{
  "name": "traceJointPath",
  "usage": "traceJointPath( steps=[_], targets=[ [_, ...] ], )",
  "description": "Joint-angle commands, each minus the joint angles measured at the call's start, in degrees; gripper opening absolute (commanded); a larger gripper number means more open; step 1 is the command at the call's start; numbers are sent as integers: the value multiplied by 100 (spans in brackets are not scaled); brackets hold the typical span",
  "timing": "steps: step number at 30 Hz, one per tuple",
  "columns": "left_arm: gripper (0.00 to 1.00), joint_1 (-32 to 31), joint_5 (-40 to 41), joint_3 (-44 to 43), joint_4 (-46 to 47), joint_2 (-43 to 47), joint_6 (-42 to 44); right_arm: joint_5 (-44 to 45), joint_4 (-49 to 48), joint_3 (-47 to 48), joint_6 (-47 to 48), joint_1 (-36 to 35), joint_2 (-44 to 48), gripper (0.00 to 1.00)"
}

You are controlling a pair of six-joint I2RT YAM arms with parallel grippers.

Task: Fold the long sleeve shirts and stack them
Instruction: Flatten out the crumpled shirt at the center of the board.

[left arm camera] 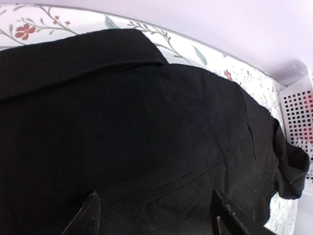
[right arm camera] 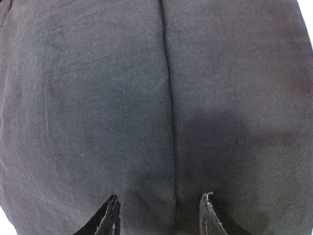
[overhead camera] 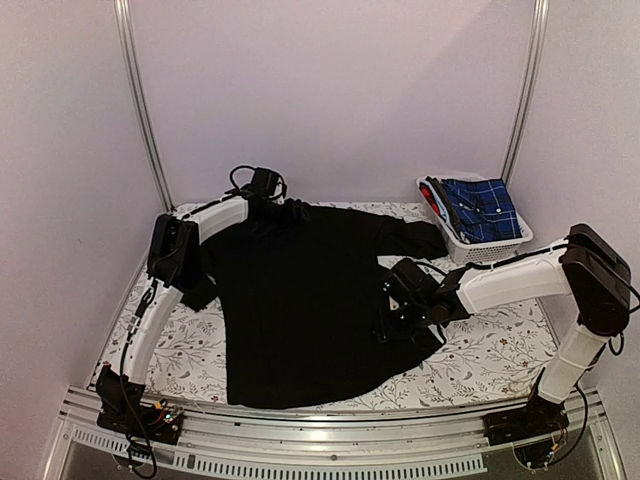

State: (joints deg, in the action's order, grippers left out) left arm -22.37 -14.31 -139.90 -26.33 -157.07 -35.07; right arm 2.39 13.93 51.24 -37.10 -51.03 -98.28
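Leftward, the left arm's fingers (overhead camera: pixel 264 192) stand wide and empty over the far collar of the large plain black long sleeve shirt (overhead camera: pixel 300 310), spread on the floral worktop (overhead camera: pixel 500 350), collar far, hem near; the right arm's fingers (overhead camera: pixel 392 320), half parted and empty, straddle its right-side seam.

Black shirt (overhead camera: pixel 300 300) matt cloth, perhaps brushed; basket (overhead camera: pixel 488 250) white slotted plastic.
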Motion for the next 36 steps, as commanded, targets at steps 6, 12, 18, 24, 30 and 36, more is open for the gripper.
traceJointPath(
  steps=[6,12,18,24,30,36],
  targets=[
    [82,-48,123,1607,629,2206,306,133,202,-4,-16,-48,353,55],
    [80,-60,929,3965,865,4015,4,155,33,161,236,-48,602,55],
    [75,-82,1750,6328,962,5785,-687,233,-275,132,476,-52,920,57],
    [74,-102,2542,8114,589,7163,-1435,385,-625,83,705,-48,1251,59],
    [74,-77,3214,9172,98,7842,-1800,266,-1230,-69,952,-52,1640,62],
    [72,189,3398,9651,159,7745,-1767,440,-1341,148,1396,-48,1814,66]
  ],
)
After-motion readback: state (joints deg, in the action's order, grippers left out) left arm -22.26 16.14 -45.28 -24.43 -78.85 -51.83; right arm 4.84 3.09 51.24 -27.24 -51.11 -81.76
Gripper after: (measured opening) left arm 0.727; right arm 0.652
